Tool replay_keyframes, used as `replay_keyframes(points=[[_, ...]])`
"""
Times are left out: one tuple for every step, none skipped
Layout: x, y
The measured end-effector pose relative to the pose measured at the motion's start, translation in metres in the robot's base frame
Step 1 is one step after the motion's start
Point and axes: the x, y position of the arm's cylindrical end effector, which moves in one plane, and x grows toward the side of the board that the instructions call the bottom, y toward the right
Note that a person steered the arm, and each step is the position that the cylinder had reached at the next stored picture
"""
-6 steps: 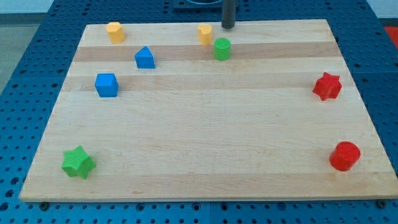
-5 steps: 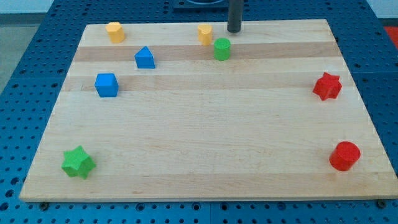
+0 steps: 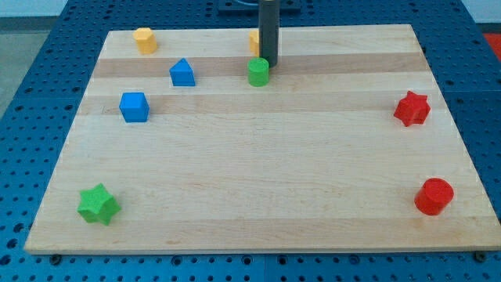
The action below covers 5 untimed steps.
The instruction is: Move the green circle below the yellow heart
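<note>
So the board (image 3: 258, 196) is the big thing here, a light wooden slab sitting on a blue pegboard (image 3: 31, 117), and I'll place everything off the green circle (image 3: 258, 72) since that's the piece that matters.

The green circle sits near the view's top of the board, a bit left of centre. My tip (image 3: 270, 64) is right at its upper right edge, touching or as good as touching, can't quite tell which. The rod comes straight down from the view's top. There are no fingers on this thing, just the bare rod end, so nothing is spread or pinching.

The yellow heart (image 3: 254, 39) is just above the green circle, mostly hidden behind the rod, only a sliver showing on its left side.

Far right of the circle, and lower, is the red star (image 3: 412, 108). Way down to the lower right is the red circle (image 3: 434, 196). Far down to the lower left is the green star (image 3: 98, 204).

Left of the circle, about level, is the blue house-shaped block (image 3: 182, 72). Further left and a bit lower is the blue cube (image 3: 134, 106). Up and left, near the board's top edge, is the other yellow block (image 3: 143, 39); can't tell its shape.
</note>
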Motion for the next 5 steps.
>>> replay_keyframes(points=[[0.0, -0.013], [-0.003, -0.015], [-0.015, -0.015], [-0.025, -0.015], [-0.031, -0.015]])
